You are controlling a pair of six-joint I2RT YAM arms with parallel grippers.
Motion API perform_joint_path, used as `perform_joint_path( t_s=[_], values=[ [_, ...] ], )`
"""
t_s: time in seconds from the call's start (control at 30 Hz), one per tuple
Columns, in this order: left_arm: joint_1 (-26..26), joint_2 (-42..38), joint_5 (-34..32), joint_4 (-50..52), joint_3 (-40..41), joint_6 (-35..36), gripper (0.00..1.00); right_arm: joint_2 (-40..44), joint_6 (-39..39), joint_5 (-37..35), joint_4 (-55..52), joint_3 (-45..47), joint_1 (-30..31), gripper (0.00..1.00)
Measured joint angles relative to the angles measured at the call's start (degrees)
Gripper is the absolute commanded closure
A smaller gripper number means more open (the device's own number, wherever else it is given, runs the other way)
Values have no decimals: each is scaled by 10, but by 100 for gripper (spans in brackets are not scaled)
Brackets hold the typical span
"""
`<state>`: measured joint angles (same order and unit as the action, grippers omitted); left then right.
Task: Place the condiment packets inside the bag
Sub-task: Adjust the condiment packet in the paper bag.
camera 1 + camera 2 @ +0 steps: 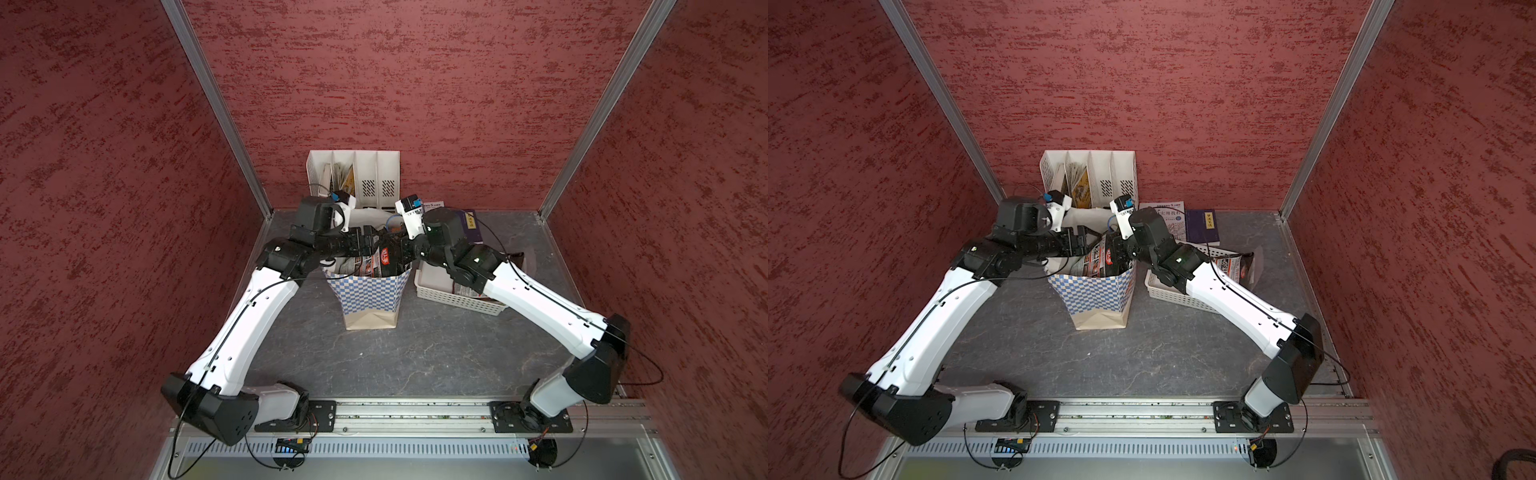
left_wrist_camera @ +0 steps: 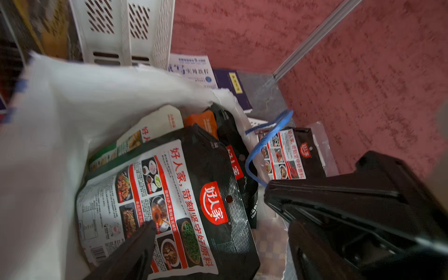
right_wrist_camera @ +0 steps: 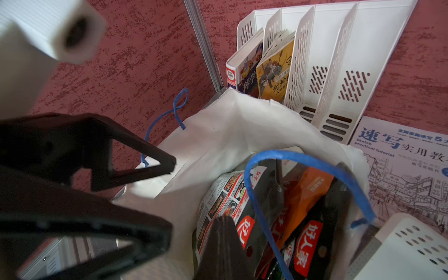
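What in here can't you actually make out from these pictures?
Packet count in the bag: wrist views, the top black packet covers those beneath.
Basket contents: both top views, the right arm overlaps it.
Whether the shut right hand pinches a packet: right wrist view, fingertips blurred against dark foil.

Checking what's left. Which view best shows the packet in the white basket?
Left wrist view: the black packet faces the camera, the bag's blue handle crossing it and a gripper covering its lower part. In a top view the right arm covers part of it. The right wrist view shows just the basket corner.
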<state>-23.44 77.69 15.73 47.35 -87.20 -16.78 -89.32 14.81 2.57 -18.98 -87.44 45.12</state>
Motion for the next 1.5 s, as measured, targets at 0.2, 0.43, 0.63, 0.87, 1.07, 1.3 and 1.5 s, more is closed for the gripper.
perform_joint_path(
  t_s=[0.2,0.43,0.63,0.87,1.07,1.3,1.5],
  values=[
    [-40,74,-45,49,-45,8,11,50,11,-46,0,44,-14,67],
    [-51,122,-96,75,-66,12,13,109,21,-90,0,88,-25,60],
    [-69,178,-148,103,-97,25,21,122,24,-106,-1,106,-36,59],
    [-1,100,-172,117,-61,36,26,118,-10,-47,2,108,-38,40],
    [83,37,-136,103,-5,38,25,67,-80,46,-2,82,-34,35],
    [94,37,-71,76,12,37,19,-39,-135,87,-19,-16,-29,29],
    [100,29,-57,61,23,37,15,-104,-143,62,-23,-74,-28,49]
  ],
)
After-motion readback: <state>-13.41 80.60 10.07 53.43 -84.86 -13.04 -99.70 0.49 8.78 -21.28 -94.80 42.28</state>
